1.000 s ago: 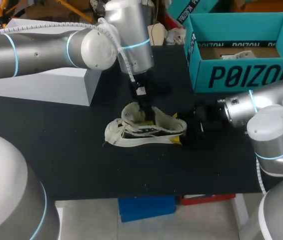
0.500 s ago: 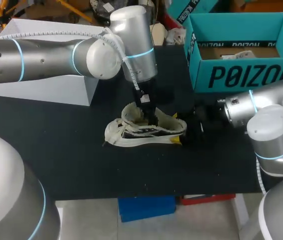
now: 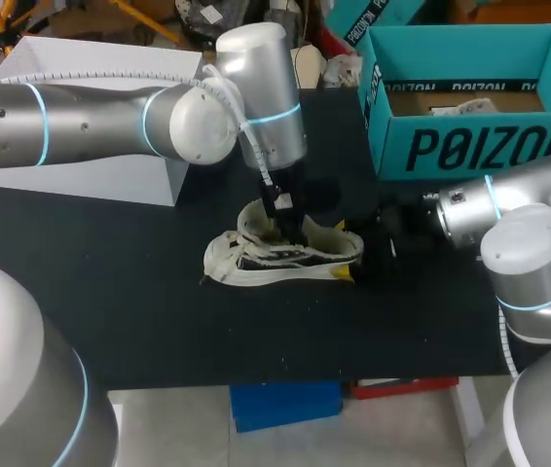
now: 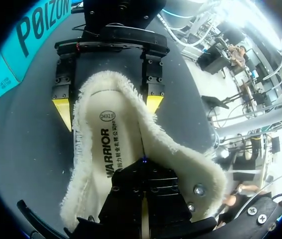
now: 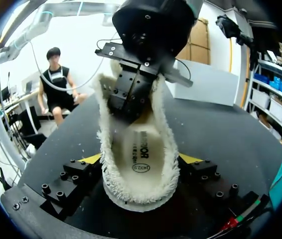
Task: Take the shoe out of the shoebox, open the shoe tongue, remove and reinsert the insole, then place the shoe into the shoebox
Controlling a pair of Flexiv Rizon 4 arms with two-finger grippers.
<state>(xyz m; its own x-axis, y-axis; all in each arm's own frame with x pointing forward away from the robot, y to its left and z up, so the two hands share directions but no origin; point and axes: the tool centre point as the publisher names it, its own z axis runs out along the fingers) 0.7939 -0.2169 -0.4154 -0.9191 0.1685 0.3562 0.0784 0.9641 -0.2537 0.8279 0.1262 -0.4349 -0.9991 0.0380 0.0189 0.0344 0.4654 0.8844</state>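
The black table (image 3: 110,292) carries an open teal cardboard shoebox (image 3: 470,146) at its far right corner and a white rectangular box (image 3: 81,175) at the far left. Near the table's middle, well apart from the shoebox, lies the cream fleece-lined shoe (image 3: 256,263), opening upward, with the printed cream insole (image 4: 101,144) lying flat inside. The right gripper (image 5: 141,159) clamps one end of the shoe, a yellow tip pressed against the fleece rim on each side. The left gripper (image 3: 290,229) is dipped into the shoe's opening; whether it grips anything cannot be told.
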